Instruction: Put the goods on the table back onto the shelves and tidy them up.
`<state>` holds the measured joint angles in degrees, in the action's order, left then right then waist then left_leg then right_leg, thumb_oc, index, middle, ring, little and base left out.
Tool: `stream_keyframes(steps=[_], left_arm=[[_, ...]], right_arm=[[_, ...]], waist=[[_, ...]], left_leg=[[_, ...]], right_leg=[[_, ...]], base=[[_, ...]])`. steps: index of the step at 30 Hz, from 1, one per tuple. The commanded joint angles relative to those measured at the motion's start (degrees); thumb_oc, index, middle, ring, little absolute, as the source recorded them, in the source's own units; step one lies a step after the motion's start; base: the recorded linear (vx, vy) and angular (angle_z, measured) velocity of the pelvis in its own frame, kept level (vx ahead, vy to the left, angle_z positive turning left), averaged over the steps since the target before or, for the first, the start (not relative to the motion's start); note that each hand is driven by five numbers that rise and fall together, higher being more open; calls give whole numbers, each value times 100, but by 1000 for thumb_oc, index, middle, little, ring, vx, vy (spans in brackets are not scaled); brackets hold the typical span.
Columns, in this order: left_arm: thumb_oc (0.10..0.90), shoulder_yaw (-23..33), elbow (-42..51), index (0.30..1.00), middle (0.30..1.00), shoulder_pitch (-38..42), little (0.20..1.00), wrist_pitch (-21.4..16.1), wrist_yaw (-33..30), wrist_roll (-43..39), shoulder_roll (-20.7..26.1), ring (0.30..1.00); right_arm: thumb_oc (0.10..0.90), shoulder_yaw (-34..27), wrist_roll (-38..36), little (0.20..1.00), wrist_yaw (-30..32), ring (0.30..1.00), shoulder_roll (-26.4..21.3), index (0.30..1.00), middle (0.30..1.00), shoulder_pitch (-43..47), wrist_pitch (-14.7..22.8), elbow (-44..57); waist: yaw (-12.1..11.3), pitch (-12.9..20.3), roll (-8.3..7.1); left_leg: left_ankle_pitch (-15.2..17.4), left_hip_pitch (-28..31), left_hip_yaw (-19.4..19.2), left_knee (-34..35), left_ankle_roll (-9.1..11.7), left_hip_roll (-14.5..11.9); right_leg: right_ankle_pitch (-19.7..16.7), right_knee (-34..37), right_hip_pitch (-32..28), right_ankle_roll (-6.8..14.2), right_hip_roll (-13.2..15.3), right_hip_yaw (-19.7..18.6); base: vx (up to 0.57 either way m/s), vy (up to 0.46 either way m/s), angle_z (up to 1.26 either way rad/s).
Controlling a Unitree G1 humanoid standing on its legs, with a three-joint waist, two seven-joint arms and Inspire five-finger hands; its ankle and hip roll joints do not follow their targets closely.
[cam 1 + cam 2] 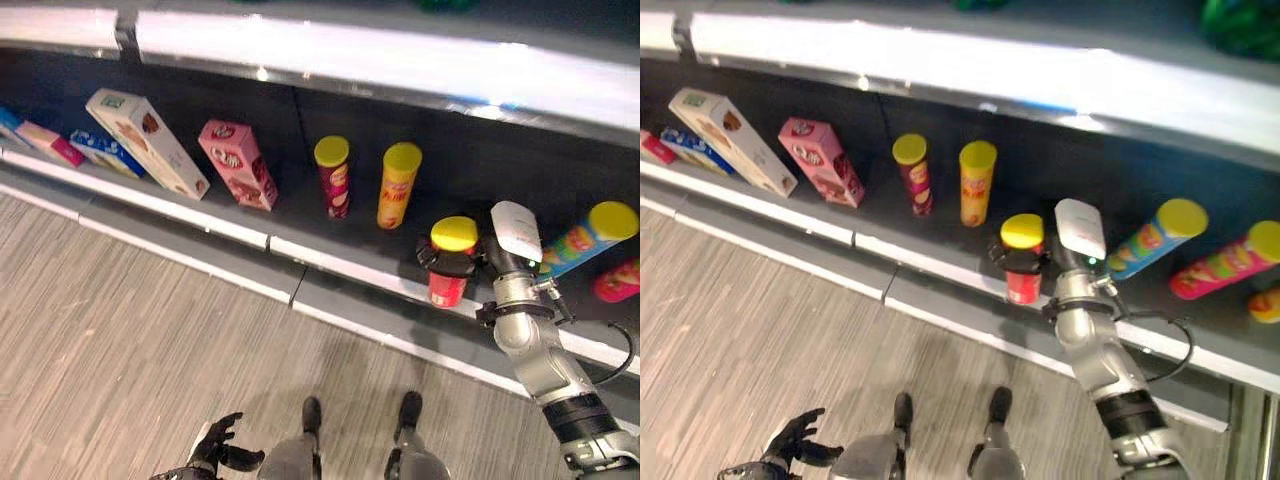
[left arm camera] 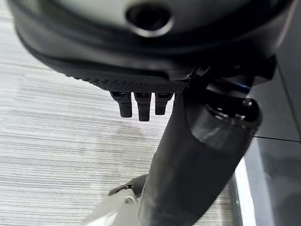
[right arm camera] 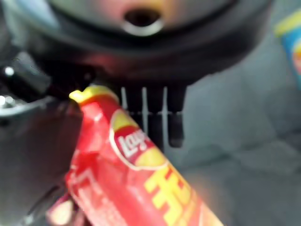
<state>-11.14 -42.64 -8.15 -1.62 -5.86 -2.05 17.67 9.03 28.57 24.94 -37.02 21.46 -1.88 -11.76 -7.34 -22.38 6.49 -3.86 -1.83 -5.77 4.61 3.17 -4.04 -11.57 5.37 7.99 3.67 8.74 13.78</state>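
Right hand (image 1: 455, 262) grips red can (image 1: 448, 285) below yellow lid, upright in the air at shelf's front edge; left hand (image 1: 215, 447) relaxed, fingers spread

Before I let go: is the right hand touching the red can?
Touching. In the left eye view the right hand wraps its dark fingers around the red can just under its yellow lid, and the right wrist view shows the can against the hand.
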Motion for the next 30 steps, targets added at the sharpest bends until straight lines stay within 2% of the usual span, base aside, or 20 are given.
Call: stream_keyframes(steps=[1, 9, 18, 30], left_arm=[[800, -141, 31, 900, 900, 82, 900, -286, -293, -39, 626, 900], [800, -274, 203, 900, 900, 206, 900, -386, -338, -160, 641, 900], [800, -333, 209, 900, 900, 280, 900, -413, -366, -145, 625, 900], [800, -419, 421, 900, 900, 362, 900, -473, -469, -223, 620, 900]], right_arm=[[400, -333, 166, 300, 940, 300, -120, 300, 300, 899, 88, 560], [400, -628, 109, 300, 1557, 300, -251, 300, 300, 1279, -56, 294], [400, -869, 36, 300, 1915, 300, -265, 300, 300, 1321, -152, 141], [400, -970, -158, 300, 2286, 300, 60, 300, 300, 1330, -183, -17]], waist=[[-71, 406, -384], [-138, 248, -283], [-160, 198, -239], [-134, 147, -171]], left_leg=[[502, -258, 735, -294, 101, -67], [398, -571, 812, -280, 136, -38], [375, -735, 871, -290, 138, 10], [387, -875, 898, -339, 132, 42]], right_leg=[[699, -504, -423, 871, 878, 142], [626, -477, -186, 892, 931, 206], [604, -453, -92, 898, 965, 234], [590, -428, -18, 907, 988, 266]], base=[[-106, -3, 2], [-31, 0, 2], [-4, 0, 2], [-4, -2, 3]])
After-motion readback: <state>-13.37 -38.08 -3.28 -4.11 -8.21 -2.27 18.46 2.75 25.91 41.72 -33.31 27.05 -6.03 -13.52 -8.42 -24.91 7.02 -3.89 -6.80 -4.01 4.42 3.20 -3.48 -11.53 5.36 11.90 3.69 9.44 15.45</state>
